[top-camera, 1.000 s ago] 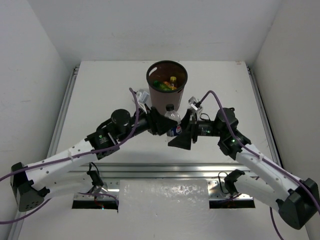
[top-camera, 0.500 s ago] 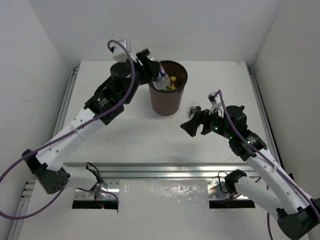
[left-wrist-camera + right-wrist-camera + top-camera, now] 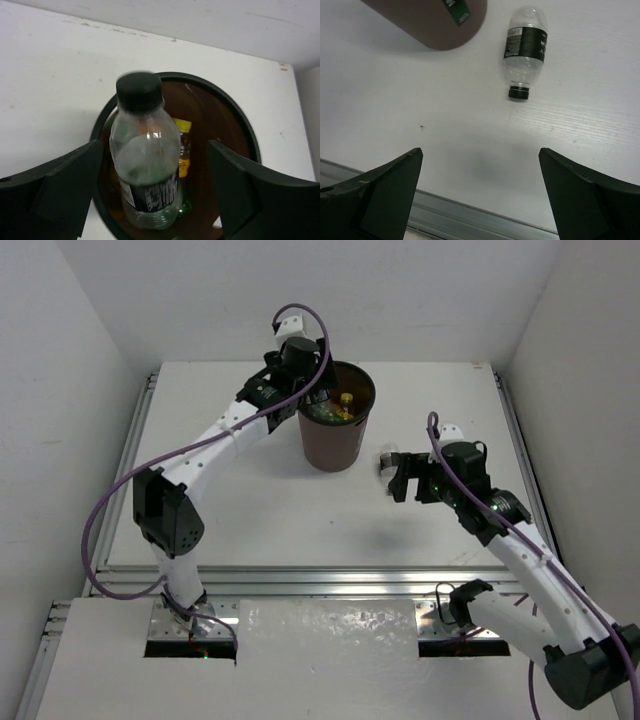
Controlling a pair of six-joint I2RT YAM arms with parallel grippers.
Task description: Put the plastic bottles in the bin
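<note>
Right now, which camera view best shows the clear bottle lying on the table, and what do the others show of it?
Right wrist: the bottle lies whole on the table, black label and cap plain. Top external shows only a glimpse beside the right gripper. Left wrist misses it.

Bottle (image 3: 524, 50) on table (image 3: 230, 490), R of bin (image 3: 333, 443).

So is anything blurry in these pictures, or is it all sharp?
Left wrist view: the clear black-capped plastic bottle is softly blurred, mostly at its cap, over the dark brown round bin. Right wrist view: the clear black-labelled bottle lying on the white table is crisp.
</note>
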